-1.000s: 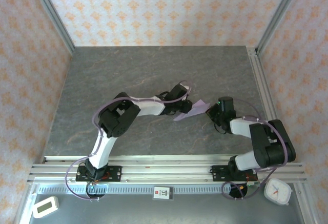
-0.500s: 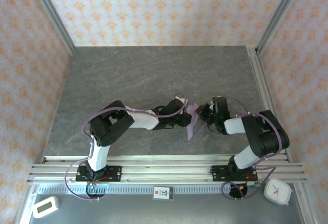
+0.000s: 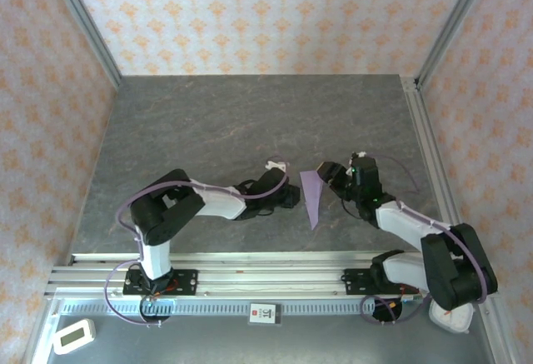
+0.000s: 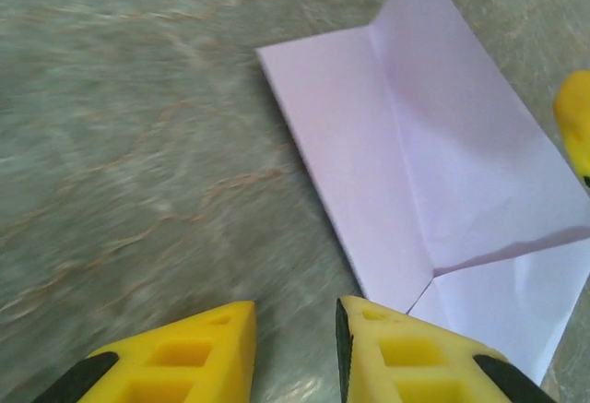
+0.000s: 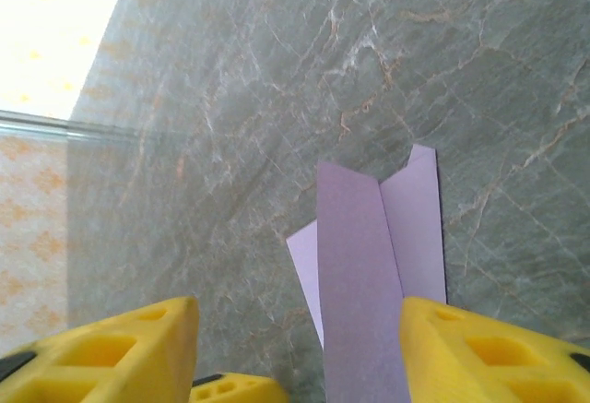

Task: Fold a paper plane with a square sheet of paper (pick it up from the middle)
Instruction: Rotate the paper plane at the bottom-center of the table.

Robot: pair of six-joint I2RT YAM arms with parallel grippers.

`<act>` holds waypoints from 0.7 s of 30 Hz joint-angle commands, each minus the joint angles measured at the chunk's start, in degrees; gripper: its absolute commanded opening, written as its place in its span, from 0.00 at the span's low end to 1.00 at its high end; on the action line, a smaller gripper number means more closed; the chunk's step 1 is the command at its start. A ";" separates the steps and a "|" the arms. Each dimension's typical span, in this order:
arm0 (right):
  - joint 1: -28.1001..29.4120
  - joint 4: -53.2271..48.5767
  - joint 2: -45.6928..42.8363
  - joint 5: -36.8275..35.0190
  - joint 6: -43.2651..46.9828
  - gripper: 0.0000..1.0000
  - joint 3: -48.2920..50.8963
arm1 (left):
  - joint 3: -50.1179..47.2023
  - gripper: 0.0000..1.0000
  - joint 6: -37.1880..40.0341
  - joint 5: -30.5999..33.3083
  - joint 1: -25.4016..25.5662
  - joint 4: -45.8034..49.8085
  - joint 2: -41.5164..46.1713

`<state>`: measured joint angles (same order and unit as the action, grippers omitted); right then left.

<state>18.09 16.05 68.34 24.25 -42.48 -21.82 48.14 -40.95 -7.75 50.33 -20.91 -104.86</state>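
Plane: a slim lilac paper dart [image 3: 312, 197] [image 4: 415, 163] [image 5: 369, 265]. It lies on the grey stone counter [image 3: 208, 131], just right of centre, between the two arms.
Pointing: in the top view the sharp tip aims at 6 o'clock, toward the arm bases. The blunt tail faces 12 o'clock.
Long axis: runs from 12 to 6 o'clock.
Left jaws: at the plane's 9 o'clock side, a little apart, with bare counter between the yellow fingers [image 4: 184, 357] and nothing gripped. One fingertip sits at the paper's edge (whether it touches, I cannot tell).
Right jaws: at about 1 o'clock of the tail, spread wide. The paper runs up between them unclamped.
Handling: likely feather-light, thin and floppy across the flaps, and stiffer along the creases. It should slide easily on the smooth counter and crumple under a hard squeeze.
Where to hold: probably a gentle pinch on the layered centre fold at mid-length, where the paper is thickest.
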 commanded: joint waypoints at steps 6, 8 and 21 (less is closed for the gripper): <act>6.59 -8.43 0.94 -7.22 1.19 0.61 -0.09 | -6.27 0.38 -5.41 4.04 -4.58 -2.30 8.28; 7.39 -7.13 2.39 -7.85 0.76 0.59 0.73 | -5.98 0.39 -4.99 3.36 -4.95 -1.67 8.36; 7.36 3.22 1.80 -4.28 -1.70 0.00 3.79 | -5.53 0.54 -9.28 -7.09 -4.50 -9.47 7.19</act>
<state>25.34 14.28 72.86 18.65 -42.63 -19.18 42.68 -47.48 -11.49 45.36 -25.23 -97.54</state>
